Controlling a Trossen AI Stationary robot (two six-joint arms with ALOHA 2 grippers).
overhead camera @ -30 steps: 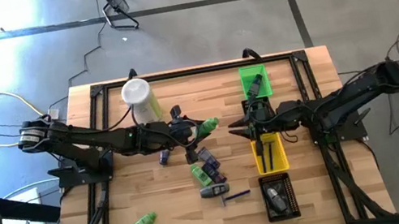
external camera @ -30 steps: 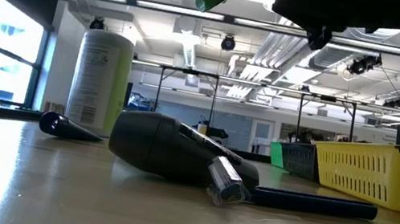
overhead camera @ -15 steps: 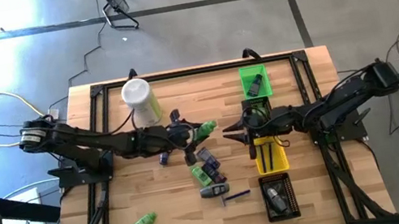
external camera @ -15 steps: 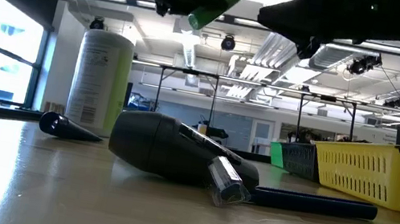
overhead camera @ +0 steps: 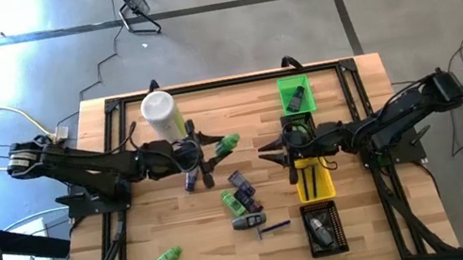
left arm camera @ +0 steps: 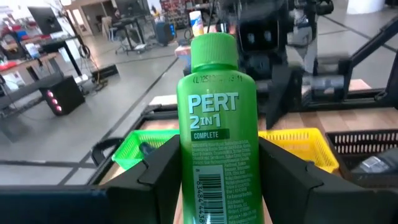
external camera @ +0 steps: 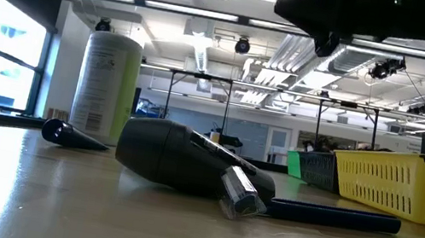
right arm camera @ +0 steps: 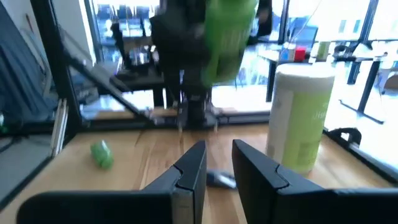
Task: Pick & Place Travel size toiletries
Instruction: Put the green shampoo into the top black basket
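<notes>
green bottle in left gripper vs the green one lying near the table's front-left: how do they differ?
The held green bottle is off the table, clamped in the left gripper; the loose green bottle lies flat on the wood, untouched. The held one sits mid-table near the canister; the loose one lies apart from the pile. Both are bright green minis.

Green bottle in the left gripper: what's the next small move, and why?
Probably hand it to the right gripper. The left gripper is shut on the green bottle and holds it in the air beside the canister, short of the bins. The right gripper hangs empty between the bottle and the bins, so a handover looks likely.
</notes>
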